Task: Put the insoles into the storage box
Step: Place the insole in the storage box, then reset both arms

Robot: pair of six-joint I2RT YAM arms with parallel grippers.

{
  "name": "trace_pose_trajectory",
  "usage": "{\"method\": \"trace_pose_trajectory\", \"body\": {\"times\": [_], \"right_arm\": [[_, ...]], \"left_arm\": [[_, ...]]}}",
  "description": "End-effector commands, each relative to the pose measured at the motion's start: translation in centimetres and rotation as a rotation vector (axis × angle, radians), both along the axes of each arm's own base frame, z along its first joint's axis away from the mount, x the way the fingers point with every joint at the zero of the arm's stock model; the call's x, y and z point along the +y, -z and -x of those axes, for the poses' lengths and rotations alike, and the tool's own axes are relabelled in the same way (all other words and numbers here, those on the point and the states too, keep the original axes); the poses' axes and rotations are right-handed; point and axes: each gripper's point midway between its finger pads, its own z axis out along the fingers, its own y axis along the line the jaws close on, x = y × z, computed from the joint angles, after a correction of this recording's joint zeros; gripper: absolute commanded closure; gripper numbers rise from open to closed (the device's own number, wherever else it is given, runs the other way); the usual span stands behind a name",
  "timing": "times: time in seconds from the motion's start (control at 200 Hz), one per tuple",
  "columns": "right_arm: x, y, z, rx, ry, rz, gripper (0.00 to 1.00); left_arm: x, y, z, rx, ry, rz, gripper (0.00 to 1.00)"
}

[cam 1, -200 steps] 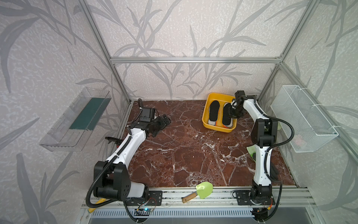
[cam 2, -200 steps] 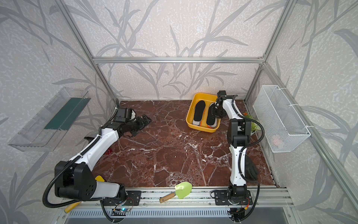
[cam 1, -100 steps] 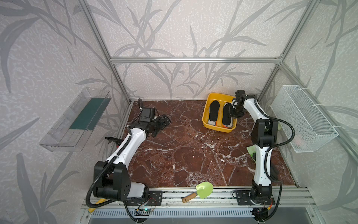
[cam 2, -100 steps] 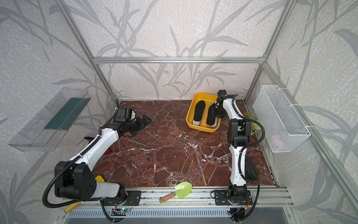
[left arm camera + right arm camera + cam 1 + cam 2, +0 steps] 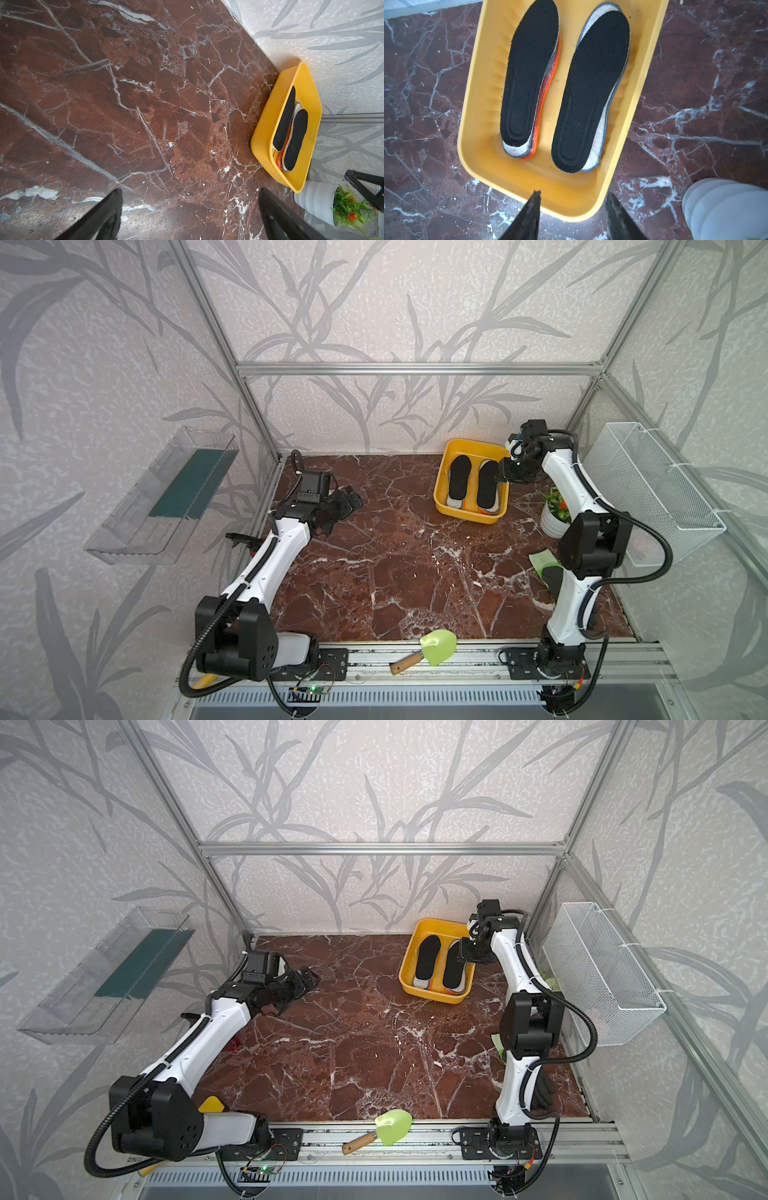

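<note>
Red-brown marble tabletop is carrying a shallow yellow plastic storage box near its far right corner. Flat black insoles are lying inside atop grey felt and orange-rimmed ones, in two stacks. Right gripper is hovering over the box rim, jaws parted, empty. Left gripper is hanging wide open by the far left edge.

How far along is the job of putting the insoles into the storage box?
Done: two stacks lie in the storage box, black insoles on top, grey felt and an orange edge beneath. In hand: nothing; the right gripper hovers open over the box's rim; the left gripper is open above the table. Left: no insole shows outside the box, so the job looks nearly finished; the insoles in each stack cannot be counted.
</note>
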Motion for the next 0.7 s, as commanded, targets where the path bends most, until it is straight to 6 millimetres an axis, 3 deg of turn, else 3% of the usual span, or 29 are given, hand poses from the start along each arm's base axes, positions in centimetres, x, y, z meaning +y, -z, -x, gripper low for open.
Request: {"method": "trace_pose_trajectory", "body": {"times": [0.0,0.165,0.22,0.24,0.27,0.55,0.695], "right_arm": [[-0.1,-1.9,1.4,-0.059,-0.031,-0.007,0.47],[-0.1,-2.9,4.1,-0.097,-0.059,-0.018,0.42],[0.0,-2.1,4.9,-0.089,-0.068,-0.02,0.39],[0.0,-3.1,5.4,-0.123,-0.072,-0.02,0.38],[0.1,-3.0,5.8,-0.133,-0.082,-0.02,0.37],[-0.3,1.1,9.2,-0.139,-0.099,-0.023,0.35],[-0.6,2.0,10.2,-0.205,-0.086,-0.011,0.35]], "left_arm": [[1.2,-1.2,0.4,-0.032,-0.006,-0.067,0.01],[2.4,-1.5,0.6,-0.042,-0.007,-0.151,0.01],[2.8,-1.6,0.7,-0.051,-0.004,-0.183,0.01],[2.9,-1.7,0.7,-0.055,-0.004,-0.194,0.01],[3.2,-1.8,0.7,-0.059,-0.006,-0.211,0.01],[5.9,-2.3,1.0,-0.1,-0.044,-0.375,0.01],[7.0,-2.4,1.1,-0.167,-0.06,-0.455,0.01]]}}
